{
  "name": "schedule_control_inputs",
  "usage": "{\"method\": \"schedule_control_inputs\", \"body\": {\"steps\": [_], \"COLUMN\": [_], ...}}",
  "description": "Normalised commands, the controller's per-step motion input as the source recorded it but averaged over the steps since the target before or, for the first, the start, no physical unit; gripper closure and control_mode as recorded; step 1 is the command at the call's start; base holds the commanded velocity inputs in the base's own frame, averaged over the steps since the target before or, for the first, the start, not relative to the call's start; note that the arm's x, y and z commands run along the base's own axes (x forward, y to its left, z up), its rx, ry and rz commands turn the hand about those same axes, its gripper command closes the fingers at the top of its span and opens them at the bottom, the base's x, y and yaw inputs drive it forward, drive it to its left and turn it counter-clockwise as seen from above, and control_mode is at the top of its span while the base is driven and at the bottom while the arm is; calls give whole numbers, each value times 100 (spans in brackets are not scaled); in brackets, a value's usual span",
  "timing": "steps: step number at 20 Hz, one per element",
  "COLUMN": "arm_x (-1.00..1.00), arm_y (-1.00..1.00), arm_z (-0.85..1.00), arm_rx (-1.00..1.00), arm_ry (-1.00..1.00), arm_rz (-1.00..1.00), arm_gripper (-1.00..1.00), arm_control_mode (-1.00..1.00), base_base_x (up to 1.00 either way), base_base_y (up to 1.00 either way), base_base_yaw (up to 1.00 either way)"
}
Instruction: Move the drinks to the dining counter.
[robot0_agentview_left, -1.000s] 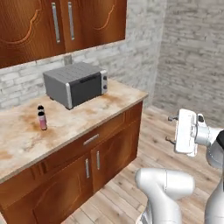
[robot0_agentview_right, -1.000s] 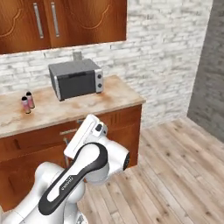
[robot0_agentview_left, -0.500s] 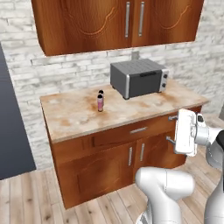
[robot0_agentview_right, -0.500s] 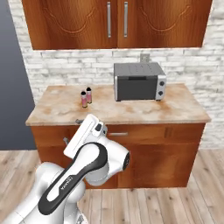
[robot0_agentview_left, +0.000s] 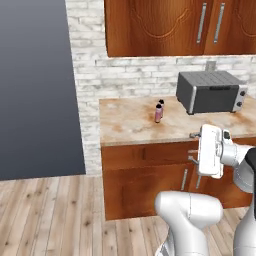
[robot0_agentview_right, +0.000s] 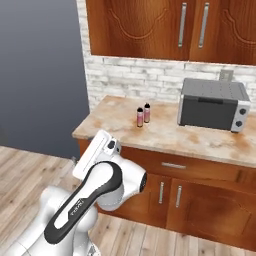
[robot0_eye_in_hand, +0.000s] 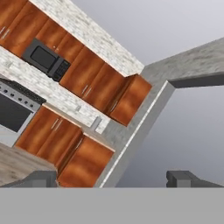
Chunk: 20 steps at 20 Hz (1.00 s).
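Two tiny pink drinks with black caps (robot0_agentview_left: 159, 112) (robot0_agentview_right: 143, 116) stand close together on a marble-topped cabinet (robot0_agentview_left: 131, 131) (robot0_agentview_right: 165, 136) with drawer handles, left of a toaster oven. My gripper (robot0_agentview_left: 192, 147) (robot0_eye_in_hand: 113, 179) hangs in front of the cabinet, well short of the bottles and just below its top. Its dark fingertips (robot0_eye_in_hand: 43, 177) stand wide apart, open, with nothing between them. The hand view faces away toward distant cabinets and a stove. The dining counter is out of view.
A grey toaster oven (robot0_agentview_left: 212, 92) (robot0_agentview_right: 214, 104) sits at the right of the cabinet top, under wooden wall cabinets (robot0_agentview_left: 180, 26). A dark grey wall panel (robot0_agentview_left: 35, 85) rises left of the cabinet, with wooden floor (robot0_agentview_left: 55, 215) below it.
The base has turned, so the whole scene slid right in both base views and the dark panel came into sight. The arm holds the same pose and the gripper stays open.
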Motion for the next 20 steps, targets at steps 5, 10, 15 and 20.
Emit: {"method": "schedule_control_inputs", "body": {"steps": [5,10,15,20], "arm_x": [0,0,0,0], "arm_y": [0,0,0,0], "arm_z": [0,0,0,0], "arm_rx": [0,0,0,0], "arm_ry": [0,0,0,0], "arm_rz": [0,0,0,0], "arm_gripper": [-100,-100,-100,-100], "arm_control_mode": [100,100,100,100], "base_base_x": [49,78,88,96], "base_base_y": [1,1,4,0], "base_base_yaw": [3,0,0,0]}}
